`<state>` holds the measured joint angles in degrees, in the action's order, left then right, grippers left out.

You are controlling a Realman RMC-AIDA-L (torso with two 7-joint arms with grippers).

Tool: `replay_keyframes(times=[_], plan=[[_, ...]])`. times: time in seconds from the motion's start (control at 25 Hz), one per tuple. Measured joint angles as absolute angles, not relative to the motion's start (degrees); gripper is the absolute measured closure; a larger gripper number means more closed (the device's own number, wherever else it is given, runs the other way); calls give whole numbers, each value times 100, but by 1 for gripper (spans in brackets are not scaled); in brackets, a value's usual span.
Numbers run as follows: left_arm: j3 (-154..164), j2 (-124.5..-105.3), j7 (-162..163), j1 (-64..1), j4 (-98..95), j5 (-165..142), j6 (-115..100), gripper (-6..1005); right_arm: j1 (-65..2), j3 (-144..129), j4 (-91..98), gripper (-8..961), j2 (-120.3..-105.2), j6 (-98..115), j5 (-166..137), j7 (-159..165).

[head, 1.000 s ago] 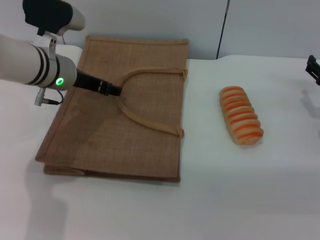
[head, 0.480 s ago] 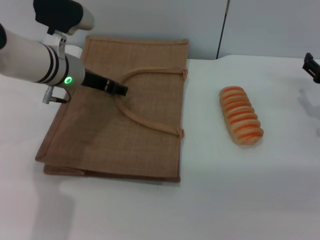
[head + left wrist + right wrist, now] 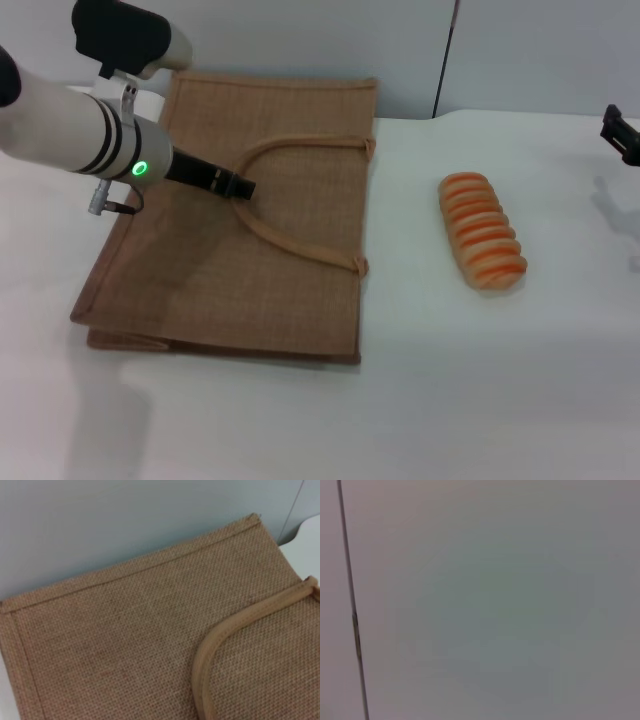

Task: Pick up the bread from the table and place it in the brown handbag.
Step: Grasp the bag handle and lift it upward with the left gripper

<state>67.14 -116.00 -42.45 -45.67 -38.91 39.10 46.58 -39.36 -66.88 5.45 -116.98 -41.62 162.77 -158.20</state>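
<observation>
The brown handbag [image 3: 250,250] lies flat on the white table [image 3: 480,380], left of centre, its loop handle [image 3: 295,240] resting on top. The bread [image 3: 482,243], pale tan with orange ridges, lies on the table to the right of the bag, clear of it. My left gripper [image 3: 240,186] reaches over the bag and its tip is at the curve of the handle. The left wrist view shows the bag's weave [image 3: 125,640] and the handle [image 3: 210,650] close up. My right gripper [image 3: 622,133] shows only partly at the right edge, well away from the bread.
A grey wall [image 3: 300,40] with a dark vertical seam [image 3: 445,60] stands behind the table. The right wrist view shows only that wall [image 3: 495,605]. Bare tabletop lies in front of the bag and the bread.
My left arm has moved a little to the right over the bag, its tip staying at the handle's curve. The right gripper has edged slightly left at the frame's edge. Bread and bag have not moved.
</observation>
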Motion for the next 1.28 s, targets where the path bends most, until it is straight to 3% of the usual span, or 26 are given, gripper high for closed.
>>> replay_keyframes(times=[1.28], plan=[[6688,-11602,-4324,-4793,-3410,3889,4214,426,-3981,-6829,545,103,-11698,-4166,16277,-15759]])
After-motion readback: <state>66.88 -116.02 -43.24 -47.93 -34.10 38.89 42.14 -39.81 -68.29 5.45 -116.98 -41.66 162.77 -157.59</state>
